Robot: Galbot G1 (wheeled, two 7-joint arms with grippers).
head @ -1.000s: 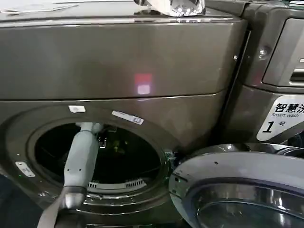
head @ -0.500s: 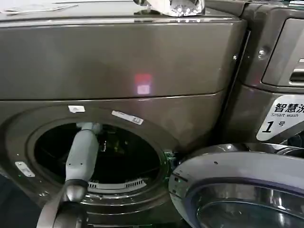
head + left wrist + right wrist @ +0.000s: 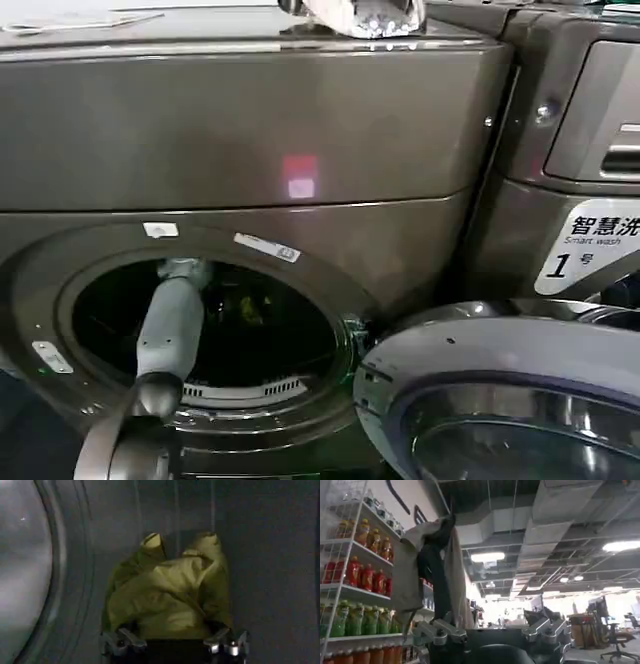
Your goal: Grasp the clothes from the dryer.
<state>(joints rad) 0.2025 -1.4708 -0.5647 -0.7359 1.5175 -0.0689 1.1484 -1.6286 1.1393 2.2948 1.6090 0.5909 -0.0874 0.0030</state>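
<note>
The left arm was reaching through the round mouth of the dryer [image 3: 250, 130], with the left claw [image 3: 175, 642] deep inside the drum. In the left wrist view its fingers [image 3: 122, 639] stood wide apart, and the clothes [image 3: 170, 597], a small yellow-green bundle, sat right in front of them against the dark drum wall. Hard to say whether the fabric was actually between the fingers or just beyond them, tbh.

That's where it could've gone wrong: if the claw had closed too early it would likely have pinched only a loose fold, and the bundle could have slipped out on the way back. Pushing further in risked shoving the soft cloth deeper. Pulling out, the arm also had the drum rim close by, and the open door [image 3: 500, 400] hung just to the right.

The right claw [image 3: 495, 635] was parked away from the machine, open with nothing in it, pointing up toward a ceiling and drink shelves [image 3: 355, 580].
</note>
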